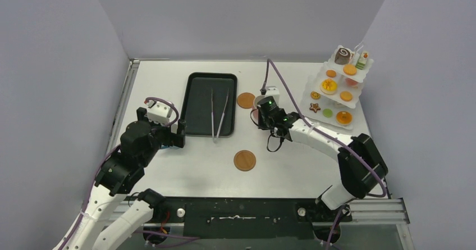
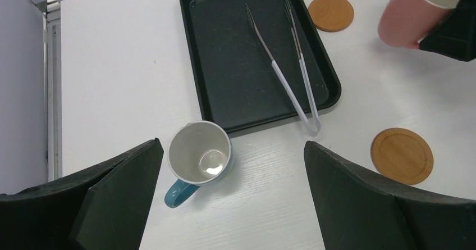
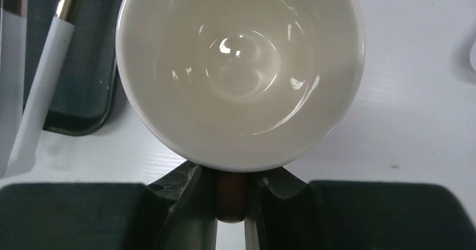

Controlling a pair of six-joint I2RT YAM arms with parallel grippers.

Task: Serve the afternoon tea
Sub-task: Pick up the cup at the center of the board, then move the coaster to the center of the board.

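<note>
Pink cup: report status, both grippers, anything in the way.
Right gripper shut on handle of pink cup, white inside. Left gripper open above blue mug. Round wooden coaster beside pink cup, bare; nothing between.

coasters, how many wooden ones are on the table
2. The far coaster lies just right of the black tray; the near coaster sits alone, closer to the arm bases. None appears hidden.

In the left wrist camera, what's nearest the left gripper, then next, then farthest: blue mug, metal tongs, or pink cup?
1. Blue ceramic mug, between the left gripper's open fingers.
2. Long metal tongs, in the black rectangular tray ahead.
3. Pink cup, far upper right.
</note>
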